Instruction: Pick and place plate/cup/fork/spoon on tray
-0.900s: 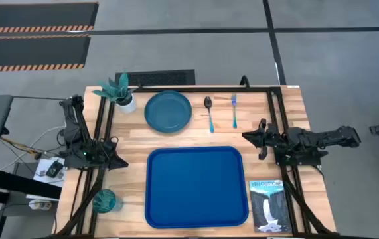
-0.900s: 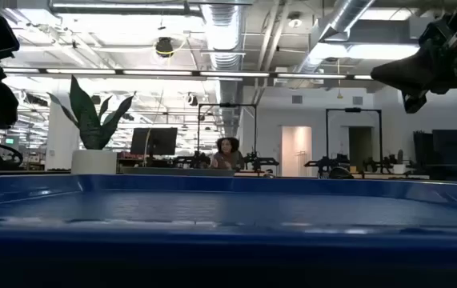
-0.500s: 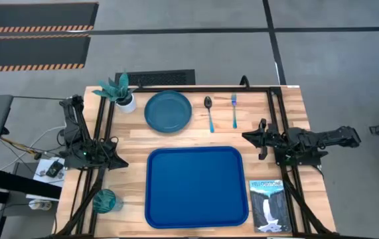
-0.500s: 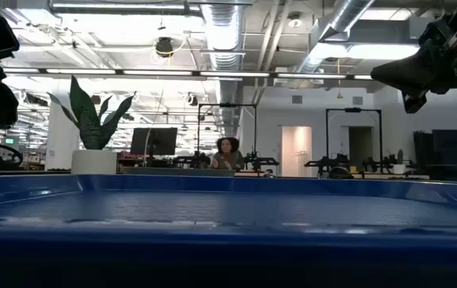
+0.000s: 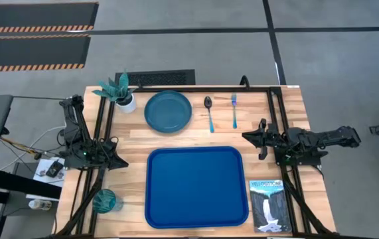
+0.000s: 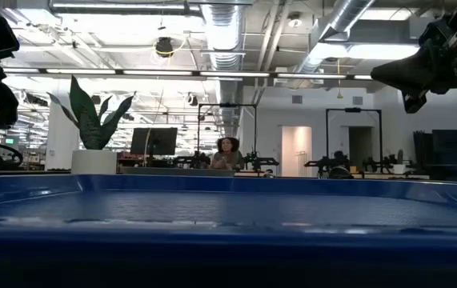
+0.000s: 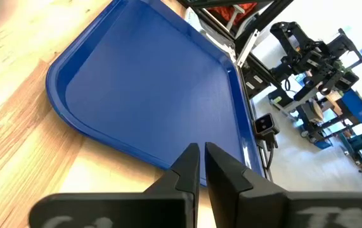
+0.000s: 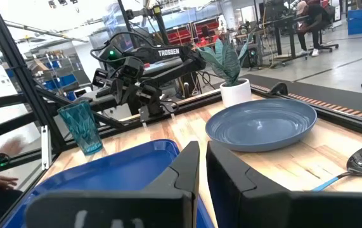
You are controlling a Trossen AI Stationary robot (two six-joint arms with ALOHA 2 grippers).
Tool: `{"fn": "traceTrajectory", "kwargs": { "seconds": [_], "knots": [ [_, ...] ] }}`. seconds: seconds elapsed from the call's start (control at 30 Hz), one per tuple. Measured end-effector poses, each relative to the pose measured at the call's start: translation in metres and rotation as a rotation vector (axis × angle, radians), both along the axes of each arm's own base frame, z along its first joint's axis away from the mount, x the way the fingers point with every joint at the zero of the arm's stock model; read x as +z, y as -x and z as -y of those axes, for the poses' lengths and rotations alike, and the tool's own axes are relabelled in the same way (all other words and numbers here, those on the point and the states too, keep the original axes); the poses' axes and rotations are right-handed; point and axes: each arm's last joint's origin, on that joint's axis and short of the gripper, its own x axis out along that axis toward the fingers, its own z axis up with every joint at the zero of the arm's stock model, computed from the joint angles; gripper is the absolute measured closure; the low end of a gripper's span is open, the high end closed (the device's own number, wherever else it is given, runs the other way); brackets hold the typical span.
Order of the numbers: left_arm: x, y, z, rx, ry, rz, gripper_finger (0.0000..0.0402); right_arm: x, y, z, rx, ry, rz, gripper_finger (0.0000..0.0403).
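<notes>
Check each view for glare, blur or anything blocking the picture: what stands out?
Low view: the tray rim fills the lower half, blurred, with bright ceiling lights above. Right wrist view: the plate and cup are sharp, the room behind overexposed. Left wrist view: bright background washes out. High view: even light, no glare.

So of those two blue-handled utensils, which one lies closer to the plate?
The spoon, with the dark oval bowl. It lies right beside the plate, while the fork, with tines, lies on the spoon's far side.
</notes>
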Motion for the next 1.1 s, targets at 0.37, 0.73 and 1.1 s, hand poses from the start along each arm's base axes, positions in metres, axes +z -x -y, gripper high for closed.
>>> {"fn": "traceTrajectory", "kwargs": {
  "seconds": [0.37, 0.73, 1.1],
  "knots": [
    [0.0001, 0.0000, 0.0000, 0.000, 0.000, 0.000, 0.0391, 0.0000, 0.0000, 0.0000, 0.000, 0.000, 0.000, 0.0347],
    [0.0005, -0.0005, -0.0020, 0.059, -0.019, 0.030, 0.0391, 0.0000, 0.0000, 0.0000, 0.000, 0.000, 0.000, 0.0347],
    [0.0041, -0.0024, -0.0022, 0.152, -0.005, 0.100, 0.0391, -0.0001, 0.0000, 0.0000, 0.000, 0.000, -0.001, 0.0347]
  ]
}}
